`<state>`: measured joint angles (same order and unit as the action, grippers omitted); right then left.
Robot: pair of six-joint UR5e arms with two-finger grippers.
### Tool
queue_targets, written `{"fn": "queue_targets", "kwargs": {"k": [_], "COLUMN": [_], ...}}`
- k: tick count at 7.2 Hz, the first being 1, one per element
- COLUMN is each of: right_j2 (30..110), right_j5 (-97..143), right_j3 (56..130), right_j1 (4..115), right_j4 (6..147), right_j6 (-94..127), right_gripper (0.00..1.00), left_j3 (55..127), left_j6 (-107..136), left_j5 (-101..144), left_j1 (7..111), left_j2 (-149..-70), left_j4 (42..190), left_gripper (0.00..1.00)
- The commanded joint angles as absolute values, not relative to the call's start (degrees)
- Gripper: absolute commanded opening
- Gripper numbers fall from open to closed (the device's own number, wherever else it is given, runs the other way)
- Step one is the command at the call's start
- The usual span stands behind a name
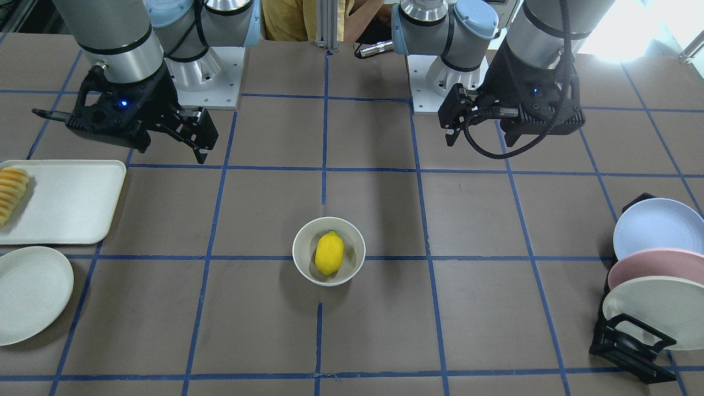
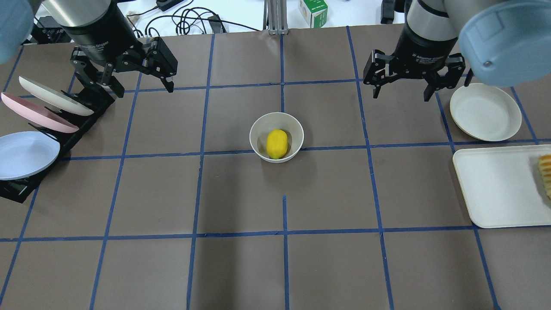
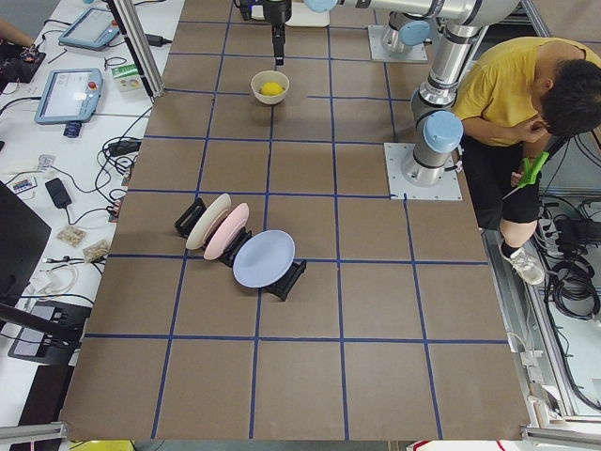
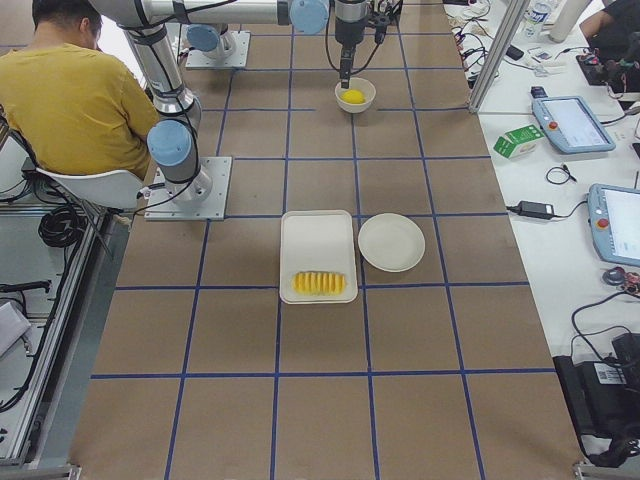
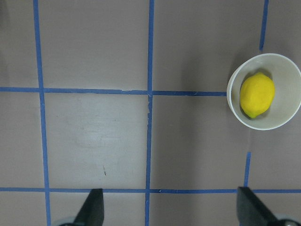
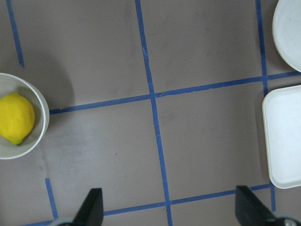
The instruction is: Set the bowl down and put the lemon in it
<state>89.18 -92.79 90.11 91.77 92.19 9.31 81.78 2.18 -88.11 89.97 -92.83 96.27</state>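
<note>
The off-white bowl [image 1: 300, 242] stands upright near the table's middle, with the yellow lemon [image 1: 329, 253] lying inside it. Both show in the overhead view (bowl [image 2: 256, 129], lemon [image 2: 277, 144]), the left wrist view (bowl [image 5: 288, 70], lemon [image 5: 257, 94]) and the right wrist view (bowl [image 6: 41, 117], lemon [image 6: 16, 117]). My left gripper [image 2: 131, 86] [image 1: 481, 140] is open and empty, raised well to the bowl's left. My right gripper [image 2: 401, 97] [image 1: 171, 154] is open and empty, raised well to the bowl's right.
A black rack [image 2: 26, 189] holding three plates [image 2: 26, 153] stands at the left edge. A flat off-white plate [image 2: 485, 112] and a rectangular tray [image 2: 495, 189] with a ridged bread roll are at the right. A person [image 3: 526, 103] sits behind the robot.
</note>
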Motion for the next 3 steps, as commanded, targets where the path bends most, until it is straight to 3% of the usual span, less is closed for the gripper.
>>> {"fn": "queue_targets", "kwargs": {"k": [1, 3], "right_j2": [91.05, 91.14], "right_j5": [-92.9, -92.72], "right_j3": [90.18, 90.18], "right_j1": [90.53, 89.56], "right_j4": [87.66, 87.28], "right_j6": [6.51, 6.33], "right_gripper": [1.0, 1.0], "left_j3": [82.43, 81.65], "left_j6": [2.2, 2.2], "left_j5": [-88.15, -87.89], "left_j1": [90.09, 90.09], "left_j2": [-92.29, -93.08], "left_j4": [96.33, 96.15], "left_gripper": [1.0, 1.0]}}
